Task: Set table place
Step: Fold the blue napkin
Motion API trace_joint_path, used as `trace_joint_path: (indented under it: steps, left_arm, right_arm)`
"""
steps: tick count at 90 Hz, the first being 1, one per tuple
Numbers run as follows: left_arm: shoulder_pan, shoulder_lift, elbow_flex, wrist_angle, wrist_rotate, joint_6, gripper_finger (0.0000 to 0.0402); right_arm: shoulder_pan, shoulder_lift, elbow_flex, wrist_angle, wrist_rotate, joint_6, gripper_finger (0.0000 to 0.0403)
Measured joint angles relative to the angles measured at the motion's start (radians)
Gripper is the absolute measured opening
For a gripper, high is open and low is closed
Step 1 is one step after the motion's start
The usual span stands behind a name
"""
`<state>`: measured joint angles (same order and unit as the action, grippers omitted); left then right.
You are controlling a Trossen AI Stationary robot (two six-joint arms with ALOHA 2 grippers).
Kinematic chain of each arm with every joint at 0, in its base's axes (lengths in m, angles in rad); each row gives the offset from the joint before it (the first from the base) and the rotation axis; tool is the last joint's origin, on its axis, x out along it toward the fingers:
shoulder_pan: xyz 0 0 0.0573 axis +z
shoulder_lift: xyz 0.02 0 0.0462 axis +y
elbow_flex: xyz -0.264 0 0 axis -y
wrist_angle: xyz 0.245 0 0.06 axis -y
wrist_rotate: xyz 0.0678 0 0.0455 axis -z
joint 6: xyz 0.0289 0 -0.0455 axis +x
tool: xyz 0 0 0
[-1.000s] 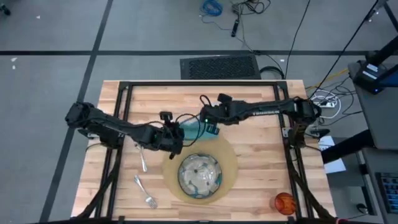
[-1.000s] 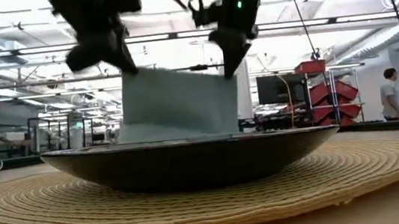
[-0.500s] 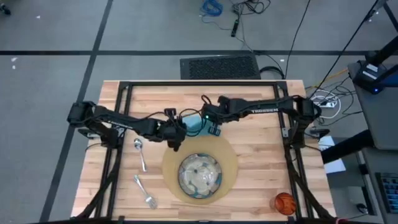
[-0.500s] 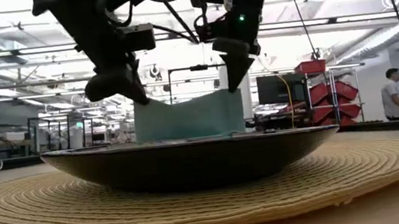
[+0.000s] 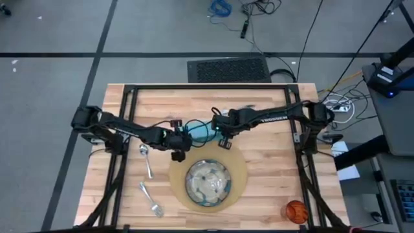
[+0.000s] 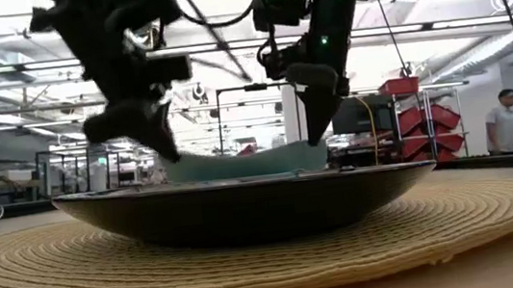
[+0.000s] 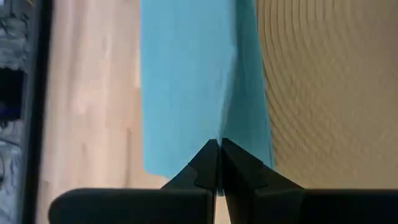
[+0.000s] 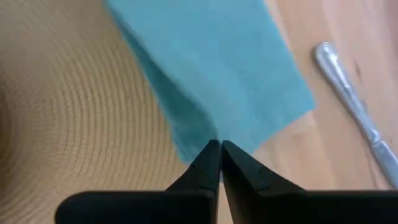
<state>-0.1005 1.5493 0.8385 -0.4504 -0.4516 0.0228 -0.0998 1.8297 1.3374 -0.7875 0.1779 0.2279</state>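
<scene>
Wide butcher-block tabletop (image 5: 272, 162), round placemat (image 5: 239, 169) carrying the speckled dish (image 5: 207, 181), and just beyond its far edge the teal napkin (image 5: 197, 130) hangs low, stretched between both arms. Left hand (image 5: 179, 144) pinched tight on one corner, right hand (image 5: 224, 139) clamped on the other. Best play, I'd say: lower together, level, keep it taut, release once flat.

The teal napkin (image 6: 244, 163) now hangs much lower behind the dish, stretched flatter between the left end effector (image 6: 162, 147) and right end effector (image 6: 315, 123), both nearer the tabletop than a second ago.
</scene>
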Motion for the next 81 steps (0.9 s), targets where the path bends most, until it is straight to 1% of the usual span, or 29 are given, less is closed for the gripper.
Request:
trace_joint_path:
  steps: [10,24,30,35,45,59,70,81]
  left_arm:
    - [0.000,0.033,-0.032,0.054,0.029,-0.016,0.0000]
    - [0.000,0.081,-0.033,0.111,0.052,-0.012,0.0000]
    - [0.000,0.093,-0.033,0.134,0.061,-0.007,0.0000]
    - [0.000,0.094,-0.033,0.135,0.062,0.004,0.0000]
    - [0.000,0.093,-0.032,0.136,0.062,0.010,0.0000]
    - [0.000,0.093,-0.027,0.129,0.062,0.017,0.0000]
    - [0.000,0.093,-0.026,0.128,0.061,0.019,0.0000]
    - [0.000,0.089,-0.025,0.129,0.061,0.022,0.0000]
  right_arm:
    - [-0.001,0.000,-0.004,0.000,-0.005,0.004,0.0000]
    - [-0.001,0.001,-0.004,-0.005,-0.050,0.012,0.0000]
    - [0.001,0.001,-0.004,-0.015,-0.054,0.018,0.0000]
    - [0.003,0.001,-0.004,-0.019,-0.058,0.019,0.0000]
    - [0.003,0.001,-0.004,-0.017,-0.104,0.022,0.0000]
    - [0.003,0.002,-0.004,-0.018,-0.109,0.022,0.0000]
    - [0.003,0.002,-0.004,-0.016,-0.165,0.026,0.0000]
    - [0.003,0.002,-0.004,-0.013,-0.184,0.023,0.0016]
